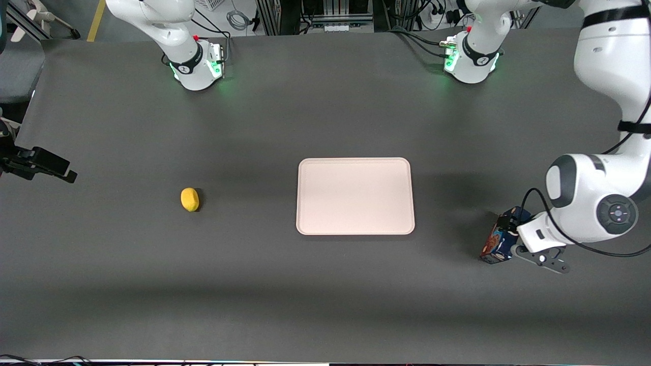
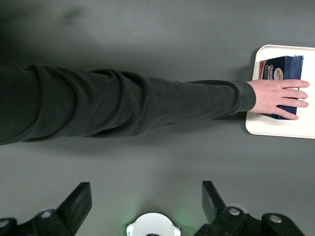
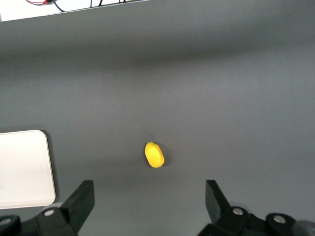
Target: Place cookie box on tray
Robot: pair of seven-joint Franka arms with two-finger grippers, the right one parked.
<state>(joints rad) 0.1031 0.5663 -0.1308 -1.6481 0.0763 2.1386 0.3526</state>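
- Front view: your left arm's gripper [image 1: 509,229] sits at the cookie box [image 1: 494,245], which is on the table toward the working arm's end, well apart from the bare tray [image 1: 356,195]. A yellow lump [image 1: 189,199] lies toward the parked arm's end.
- Left wrist view: you see the claw spread wide, gripping nothing. A person's hand [image 2: 275,97] presses the box onto the tray.
- Right wrist view: the lump lies near the tray.
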